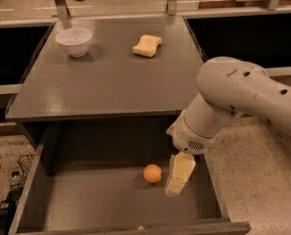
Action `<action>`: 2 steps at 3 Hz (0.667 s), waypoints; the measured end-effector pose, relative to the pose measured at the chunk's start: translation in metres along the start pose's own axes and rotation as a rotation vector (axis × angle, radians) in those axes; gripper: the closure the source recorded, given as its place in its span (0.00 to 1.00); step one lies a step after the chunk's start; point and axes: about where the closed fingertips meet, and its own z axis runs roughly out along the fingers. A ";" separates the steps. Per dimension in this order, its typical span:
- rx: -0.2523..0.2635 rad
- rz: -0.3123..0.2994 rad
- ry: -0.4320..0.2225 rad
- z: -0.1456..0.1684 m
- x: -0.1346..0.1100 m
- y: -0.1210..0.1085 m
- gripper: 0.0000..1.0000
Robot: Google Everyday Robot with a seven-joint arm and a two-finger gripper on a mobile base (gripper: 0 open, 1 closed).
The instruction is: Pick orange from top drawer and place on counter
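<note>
The orange (152, 173) is a small round fruit lying on the bare bottom of the open top drawer (86, 199), right of its middle. My gripper (178, 176) hangs inside the drawer just to the right of the orange, pointing down, its cream-coloured fingers (180, 173) seen edge-on and close to the fruit without holding it. The white arm (233, 97) reaches in from the right. The counter (106, 82) is the dark-grey tabletop above the drawer.
A white bowl (74, 41) stands at the counter's back left. A pale yellow sponge (147, 45) lies at the back middle. The drawer's thick front panel (135, 227) runs along the bottom edge. Speckled floor lies to the right.
</note>
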 end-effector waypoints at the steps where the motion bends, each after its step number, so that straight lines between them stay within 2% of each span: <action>1: -0.015 0.027 -0.010 0.007 0.001 -0.002 0.00; 2: -0.041 0.060 -0.035 0.019 0.002 -0.005 0.00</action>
